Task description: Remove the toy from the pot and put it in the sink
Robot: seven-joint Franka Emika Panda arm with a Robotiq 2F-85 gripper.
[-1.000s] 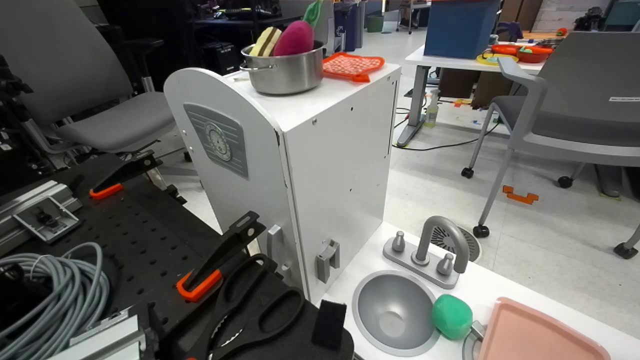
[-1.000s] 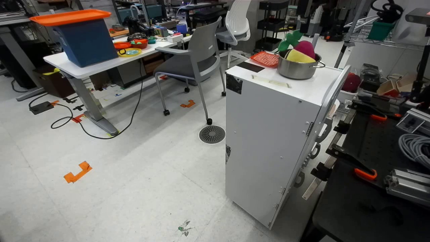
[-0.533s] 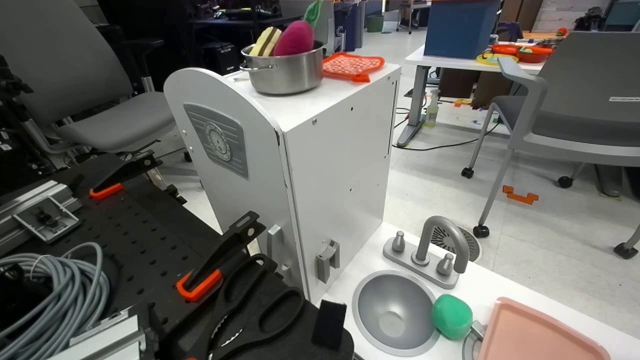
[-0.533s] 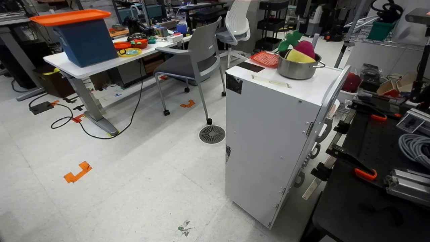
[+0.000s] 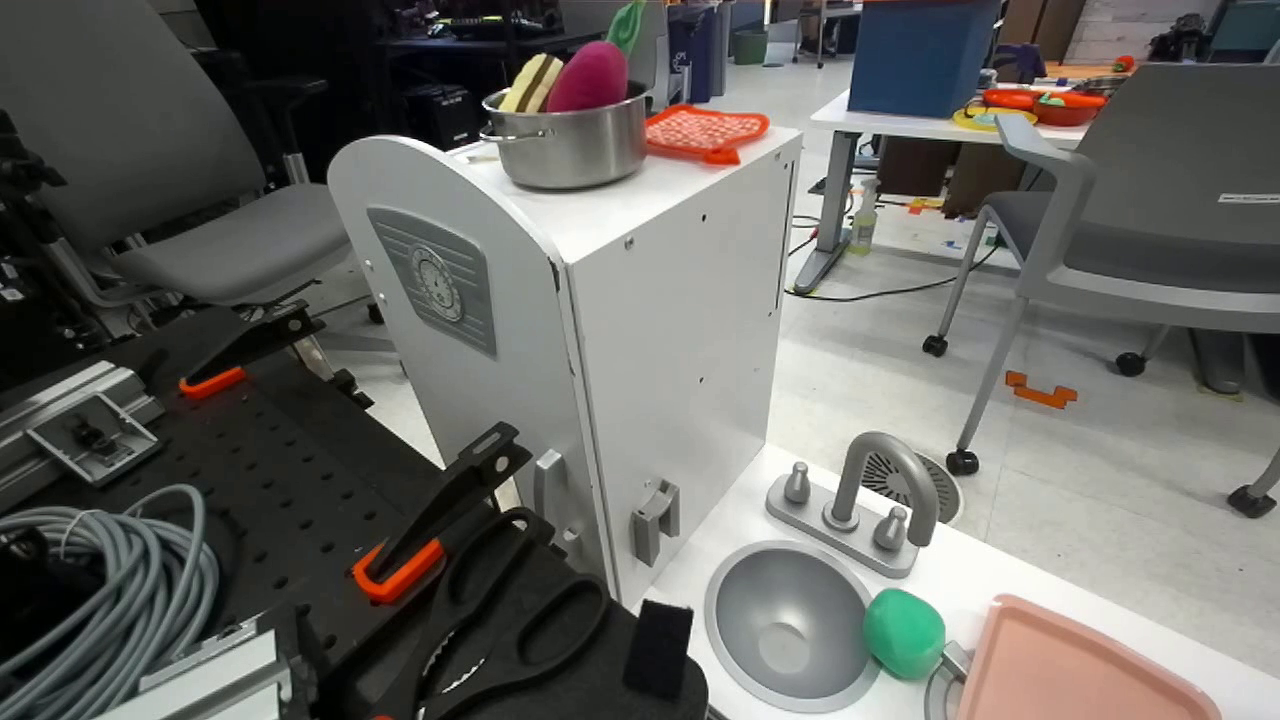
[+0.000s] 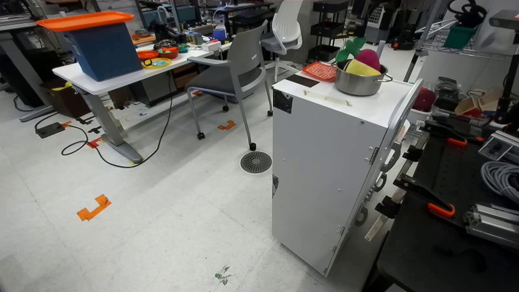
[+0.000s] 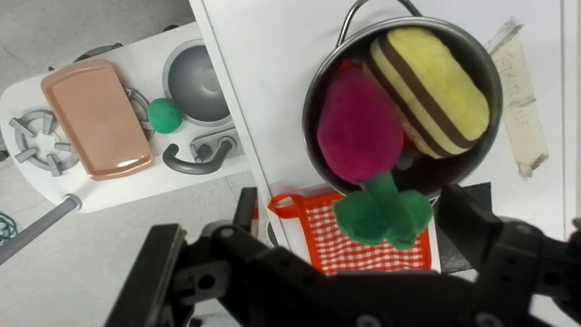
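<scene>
The toy is a magenta-pink plush with green leaves; it sits in the silver pot in both exterior views (image 5: 592, 78) (image 6: 369, 60) and in the wrist view (image 7: 361, 131). The pot (image 5: 575, 155) stands on top of the white cabinet; its inside shows in the wrist view (image 7: 424, 175). My gripper (image 7: 350, 206) is open and empty above the pot's edge. The toy's green leaves hang over the rim between the spread fingers, with no contact visible. The sink is a round grey basin (image 5: 780, 625) in the lower white counter, also in the wrist view (image 7: 193, 81).
A yellow striped piece (image 7: 431, 91) shares the pot with the toy. A red checked potholder (image 7: 363, 245) lies beside the pot. The green ball (image 5: 904, 633) touches the sink's rim. A grey faucet (image 5: 880, 490) and a pink tray (image 5: 1080, 665) are near it.
In an exterior view, the dark gripper part at the top edge above the pot has shifted slightly left and its outline has changed. The toy, pot and sink have not moved.
</scene>
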